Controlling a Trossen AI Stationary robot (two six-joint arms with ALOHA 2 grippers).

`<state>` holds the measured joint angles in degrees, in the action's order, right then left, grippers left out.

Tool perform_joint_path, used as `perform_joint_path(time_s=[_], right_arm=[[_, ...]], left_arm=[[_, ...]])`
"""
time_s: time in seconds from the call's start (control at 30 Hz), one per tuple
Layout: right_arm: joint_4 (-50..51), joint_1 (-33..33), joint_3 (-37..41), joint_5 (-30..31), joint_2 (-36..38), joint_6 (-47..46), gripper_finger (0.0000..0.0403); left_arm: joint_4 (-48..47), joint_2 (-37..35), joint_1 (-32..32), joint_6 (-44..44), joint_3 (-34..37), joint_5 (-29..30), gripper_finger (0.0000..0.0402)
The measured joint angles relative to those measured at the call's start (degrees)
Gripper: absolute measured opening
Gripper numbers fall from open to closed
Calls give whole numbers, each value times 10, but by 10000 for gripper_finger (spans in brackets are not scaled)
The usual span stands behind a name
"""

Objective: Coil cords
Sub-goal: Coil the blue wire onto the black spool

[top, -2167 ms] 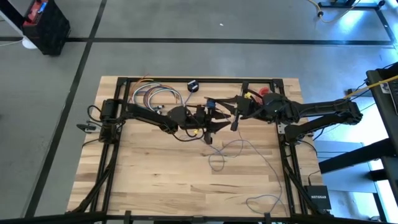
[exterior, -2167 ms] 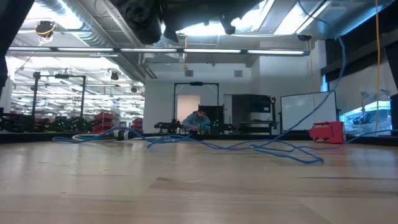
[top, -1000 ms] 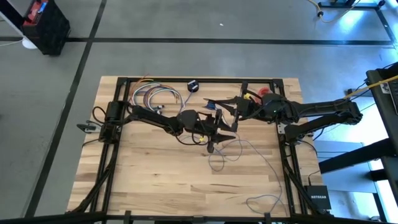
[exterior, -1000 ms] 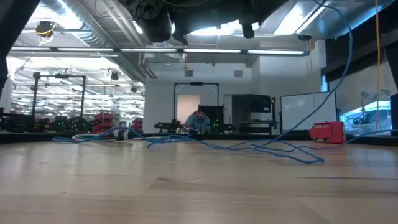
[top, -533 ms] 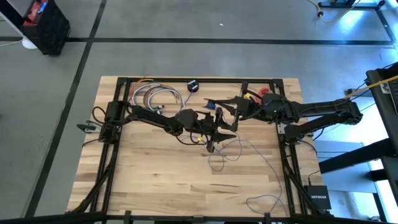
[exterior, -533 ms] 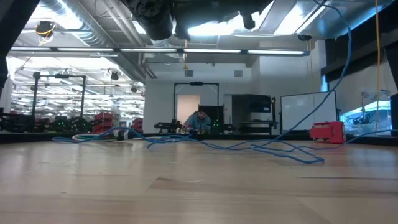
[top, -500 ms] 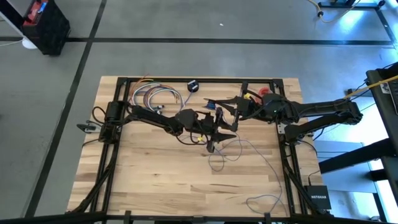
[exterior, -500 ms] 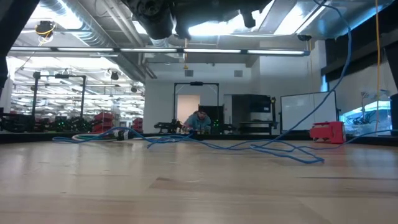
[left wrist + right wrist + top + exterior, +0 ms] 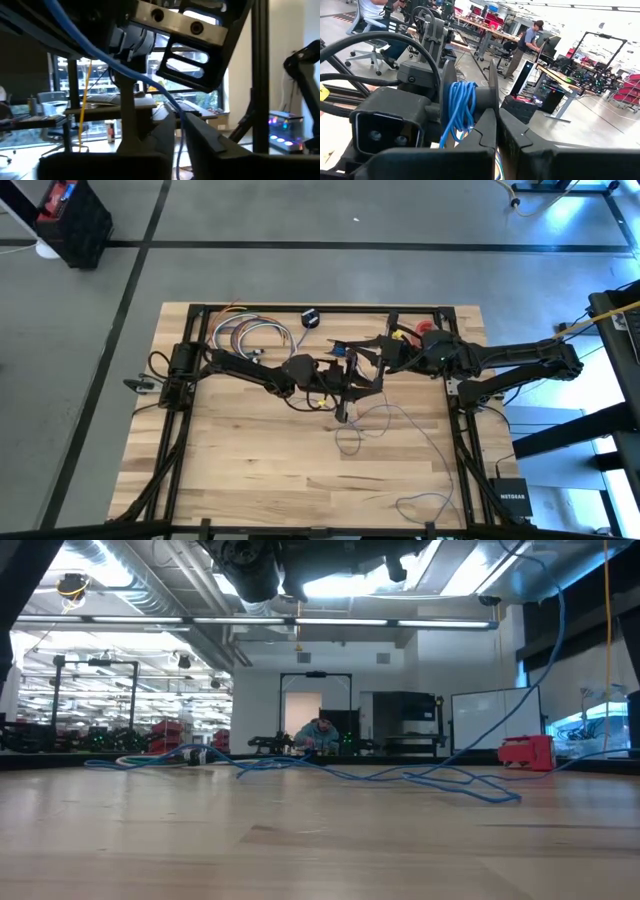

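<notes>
The blue cord lies in loose loops (image 9: 352, 435) on the wooden table (image 9: 250, 470) and trails toward the near right corner (image 9: 425, 502). Several turns of it sit as a small coil (image 9: 461, 107) at my right gripper (image 9: 352, 352), which is shut, raised over the table's far middle. My left gripper (image 9: 352, 398) is just nearside of it, also raised, and shut on a strand (image 9: 150, 82) that runs down from the coil. In the low view the cord rises from the table (image 9: 545, 660) to the arms overhead. A small black puck (image 9: 310, 318) rests at the far edge. My left gripper pinches one strand of the cord (image 9: 176, 129) between its two fingers, which come from the table's left, tipped slightly upward and lying across the strand. The strand slants up to the coil and hangs slack below the fingers. My right gripper has the coil's turns (image 9: 465, 117) bunched beside its shut fingers (image 9: 487, 127), which come level from the table's right. The coil hangs clear of the table. Whether the turns are wound round a finger or pinched, I cannot tell.
A bundle of coloured cables (image 9: 250, 335) lies at the far left and a red object (image 9: 428, 328) at the far right. A black frame (image 9: 300, 308) runs round the table's edges. A person (image 9: 318, 735) sits in the room beyond. Bare wood spreads over the near left.
My left gripper has shut on the strand below the coil and tipped slightly upward, moving slightly toward the near side. My right gripper and the coil have kept still.
</notes>
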<state>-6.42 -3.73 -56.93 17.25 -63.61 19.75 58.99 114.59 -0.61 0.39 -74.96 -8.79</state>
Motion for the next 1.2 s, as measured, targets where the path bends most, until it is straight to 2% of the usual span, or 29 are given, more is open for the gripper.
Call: perform_joint_path(time_s=[0.07, 0.33, 0.57, 0.83, 1.0, 1.2], right_arm=[[1, 0, 0, 0, 0, 0, 5], [43, 0, 0, -2, -2, -3, 5], [49, 0, 0, 1, -13, -10, 5], [0, -1, 1, 1, -14, -2, 5], [-36, -44, 1, 13, 25, 30, 5], [-1, -105, -2, 73, 57, 59, 5]], left_arm=[[-11, 0, 0, 1, 0, 0, 7], [-117, 0, 0, 37, 0, 22, 5], [-142, 0, 2, 59, 0, 34, 4], [-154, 0, 3, 63, 0, 35, 3], [-167, -4, 3, 63, -2, 34, 3], [-178, -4, 2, 63, -2, 37, 2]])
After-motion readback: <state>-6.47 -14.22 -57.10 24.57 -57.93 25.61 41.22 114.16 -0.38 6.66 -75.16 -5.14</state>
